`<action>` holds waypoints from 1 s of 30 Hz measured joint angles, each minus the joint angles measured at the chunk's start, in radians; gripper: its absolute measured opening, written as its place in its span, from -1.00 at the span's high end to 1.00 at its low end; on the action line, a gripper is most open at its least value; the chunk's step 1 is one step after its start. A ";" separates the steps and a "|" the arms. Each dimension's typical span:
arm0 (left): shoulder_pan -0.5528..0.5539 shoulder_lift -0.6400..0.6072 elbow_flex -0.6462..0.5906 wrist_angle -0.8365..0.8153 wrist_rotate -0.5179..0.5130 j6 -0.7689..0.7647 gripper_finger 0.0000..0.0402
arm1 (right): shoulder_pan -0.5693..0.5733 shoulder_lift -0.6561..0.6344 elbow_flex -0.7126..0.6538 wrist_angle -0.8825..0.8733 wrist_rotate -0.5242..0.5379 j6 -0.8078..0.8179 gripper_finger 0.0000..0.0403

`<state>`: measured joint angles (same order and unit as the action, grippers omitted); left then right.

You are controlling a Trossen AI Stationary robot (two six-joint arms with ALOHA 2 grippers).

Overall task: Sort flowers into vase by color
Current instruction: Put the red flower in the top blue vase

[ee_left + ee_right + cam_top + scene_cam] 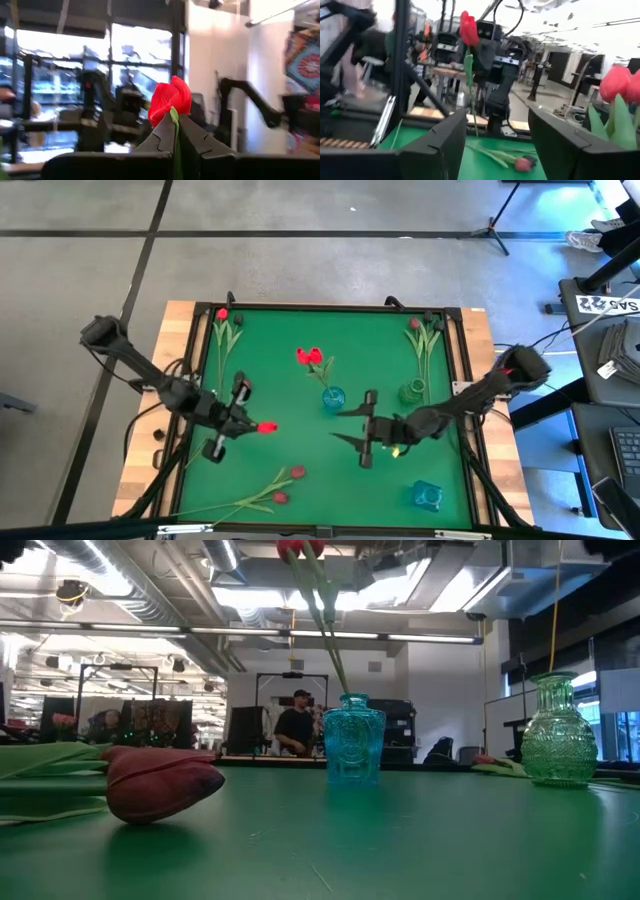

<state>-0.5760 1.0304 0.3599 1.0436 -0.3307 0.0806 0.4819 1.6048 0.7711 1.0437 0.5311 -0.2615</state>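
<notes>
My left gripper (250, 425) (175, 131) stands over the table's left middle, shut on a bright red tulip (266, 427) (171, 100), which the right wrist view shows upright (468, 27). My right gripper (356, 430) (495, 145) is open and holds nothing, right of centre and facing the left one. A blue vase (333, 399) (353, 750) at the centre holds red tulips (310, 358) (619, 82), whose stems lean on its rim. A green vase (413, 391) (558, 730) stands to its right. Neither gripper shows in the low view. My left gripper pinches the red tulip's green stem (175, 125) between its two fingers, just below the head. The fingers come in level from the table's left. The head stands above them and the long stem (471, 95) hangs straight down below, above the table.
Loose tulips lie at the far left corner (226, 332), at the far right corner (425, 335) and near the near edge (270, 492), one maroon head close in the low view (160, 782). A second blue vase (427, 496) stands near right. A person (297, 725) is beyond the table.
</notes>
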 joint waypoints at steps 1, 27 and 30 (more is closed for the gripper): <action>0.019 0.030 0.000 0.049 0.015 0.001 0.99 | -0.007 0.032 0.020 0.030 -0.003 -0.001 -0.06; 0.164 0.435 0.200 0.359 0.086 -0.022 0.99 | -0.138 0.231 0.448 -0.290 -0.261 0.234 0.07; 0.172 0.434 0.200 0.361 0.086 -0.025 0.99 | -0.150 0.231 0.448 -0.274 -0.270 0.229 0.30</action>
<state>-0.4039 1.4643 0.5594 1.4049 -0.2443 0.0557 0.3320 1.8359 1.2190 0.7700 0.2615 -0.0324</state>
